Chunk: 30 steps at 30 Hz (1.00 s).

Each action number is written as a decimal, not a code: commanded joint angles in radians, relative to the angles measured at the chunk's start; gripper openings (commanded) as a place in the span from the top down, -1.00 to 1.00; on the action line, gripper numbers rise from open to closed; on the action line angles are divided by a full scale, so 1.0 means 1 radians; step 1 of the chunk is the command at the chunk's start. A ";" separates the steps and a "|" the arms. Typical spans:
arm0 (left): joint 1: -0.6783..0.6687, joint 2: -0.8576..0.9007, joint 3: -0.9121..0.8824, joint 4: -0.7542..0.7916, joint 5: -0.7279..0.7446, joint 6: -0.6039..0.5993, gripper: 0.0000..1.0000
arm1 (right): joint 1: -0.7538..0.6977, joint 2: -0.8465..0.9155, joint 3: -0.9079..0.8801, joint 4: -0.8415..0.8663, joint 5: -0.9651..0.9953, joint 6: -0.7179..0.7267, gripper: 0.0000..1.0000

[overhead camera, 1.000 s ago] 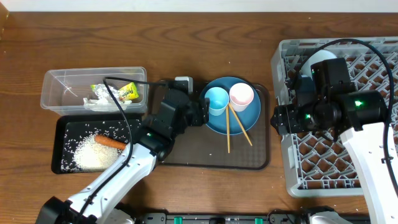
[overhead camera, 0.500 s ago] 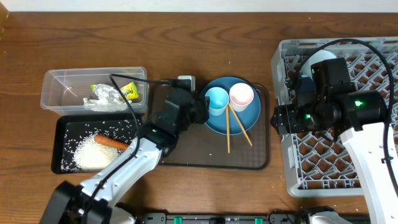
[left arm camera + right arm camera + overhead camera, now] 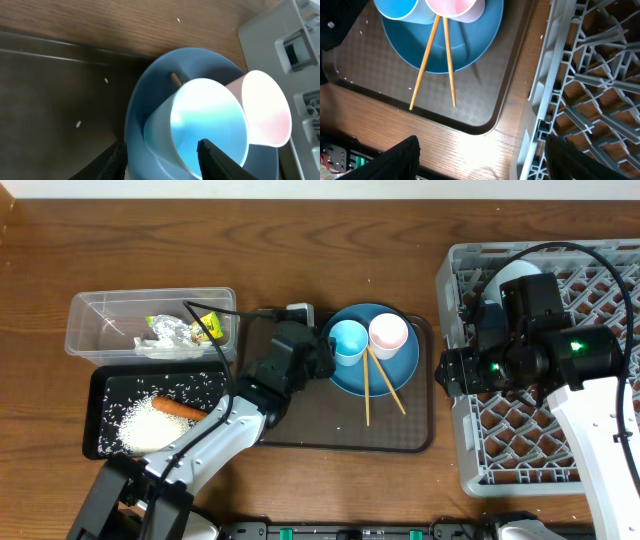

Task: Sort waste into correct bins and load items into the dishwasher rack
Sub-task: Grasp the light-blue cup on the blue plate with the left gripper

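The left gripper (image 3: 161,147), jaws half-wide, straddles the wall of the small light-blue cup (image 3: 200,120), upright on the dark-blue round plate (image 3: 395,375), apparently to lift it for the grey lattice plastic rack (image 3: 580,100), at whose edge the right gripper (image 3: 482,150) hangs, jaws wide and empty.

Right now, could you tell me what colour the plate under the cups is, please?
The plate is blue; overhead shows it best.
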<state>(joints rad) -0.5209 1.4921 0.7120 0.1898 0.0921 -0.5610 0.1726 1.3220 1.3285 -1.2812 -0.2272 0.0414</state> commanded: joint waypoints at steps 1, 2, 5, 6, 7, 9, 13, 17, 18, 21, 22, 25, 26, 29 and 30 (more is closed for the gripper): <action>-0.003 0.007 0.007 -0.002 0.058 -0.024 0.03 | 0.011 0.000 -0.003 0.003 0.007 0.006 -0.59; -0.006 0.007 0.007 -0.005 0.057 -0.024 0.03 | 0.011 0.000 -0.003 0.003 0.007 0.006 -0.59; -0.016 0.011 0.007 -0.004 0.057 -0.024 0.03 | 0.011 0.000 -0.003 0.003 0.006 0.006 -0.59; -0.021 0.013 0.007 -0.004 0.055 -0.024 0.03 | 0.011 0.000 -0.003 0.002 0.006 0.006 -0.59; -0.025 0.016 0.007 -0.003 0.053 -0.024 0.03 | 0.011 0.000 -0.003 0.002 0.007 0.006 -0.59; -0.027 0.018 0.007 0.000 0.053 -0.024 0.03 | 0.011 0.000 -0.003 0.002 0.006 0.006 -0.59; -0.027 0.020 0.007 -0.006 0.034 -0.024 0.04 | 0.011 0.000 -0.003 0.001 0.006 0.006 -0.59; -0.027 0.037 0.007 0.000 0.027 -0.025 0.10 | 0.011 0.000 -0.003 0.002 0.006 0.006 -0.59; -0.027 0.039 0.007 0.002 0.027 -0.025 0.11 | 0.011 0.000 -0.003 0.002 0.006 0.006 -0.59; -0.027 0.046 0.007 0.008 0.027 -0.025 0.10 | 0.011 0.000 -0.003 0.002 0.006 0.006 -0.59; -0.027 0.049 0.007 0.011 0.027 -0.025 0.10 | 0.011 0.000 -0.003 0.002 0.006 0.006 -0.59; -0.027 0.054 0.007 0.015 0.027 -0.025 0.14 | 0.011 0.000 -0.003 0.001 0.006 0.006 -0.59; -0.027 0.055 0.007 0.015 0.027 -0.025 0.16 | 0.011 0.000 -0.003 0.001 0.006 0.006 -0.60; -0.027 0.055 0.007 0.019 0.027 -0.025 0.24 | 0.011 0.000 -0.003 0.001 0.006 0.006 -0.60; -0.027 0.055 0.007 0.023 0.027 -0.025 0.28 | 0.011 0.000 -0.003 0.001 0.006 0.006 -0.60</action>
<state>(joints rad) -0.5465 1.5375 0.7120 0.2070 0.1307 -0.5804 0.1726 1.3220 1.3285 -1.2819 -0.2272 0.0414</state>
